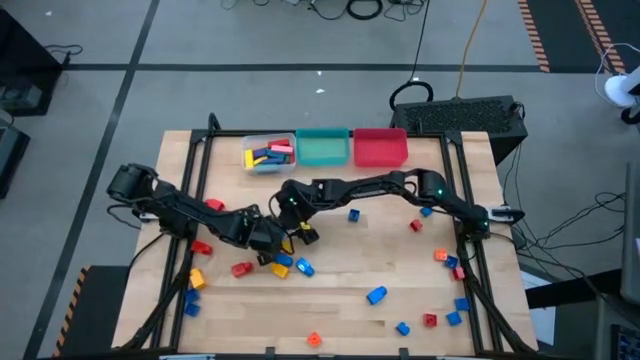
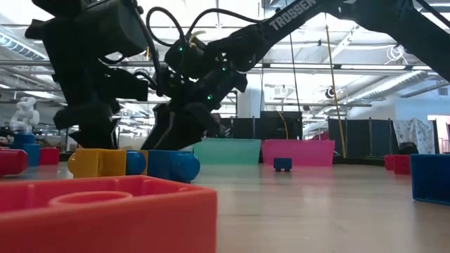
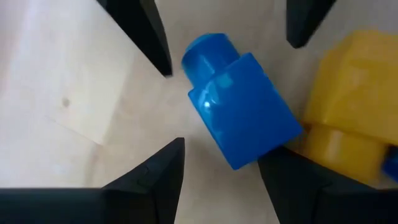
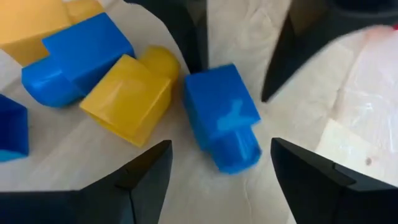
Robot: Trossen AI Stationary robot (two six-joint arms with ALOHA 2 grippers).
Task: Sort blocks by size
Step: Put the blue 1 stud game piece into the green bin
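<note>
A small blue block (image 3: 239,109) with one stud lies on its side on the wooden table (image 1: 350,270), left of the middle. Both grippers stand open around it from opposite sides. My left gripper (image 3: 224,152) comes in from the table's left. My right gripper (image 4: 221,144) reaches across from the right, and the same blue block (image 4: 221,112) lies between its fingers with table showing on both sides. A yellow block (image 4: 127,96) and another blue block (image 4: 81,53) lie right beside it. In the high view the grippers (image 1: 285,232) hide the block. My left gripper stands open around the small blue block, pointing steeply down. One fingertip (image 3: 277,171) lies right at the block's lower corner (image 3: 261,155), and I cannot tell whether it touches. The block rests on the table.
A clear bin (image 1: 269,152) holding several blocks, a teal bin (image 1: 322,147) and a red bin (image 1: 380,147) stand in a row at the far edge. Loose blocks lie scattered at the near left (image 1: 240,268), near middle (image 1: 376,294) and right (image 1: 445,258).
</note>
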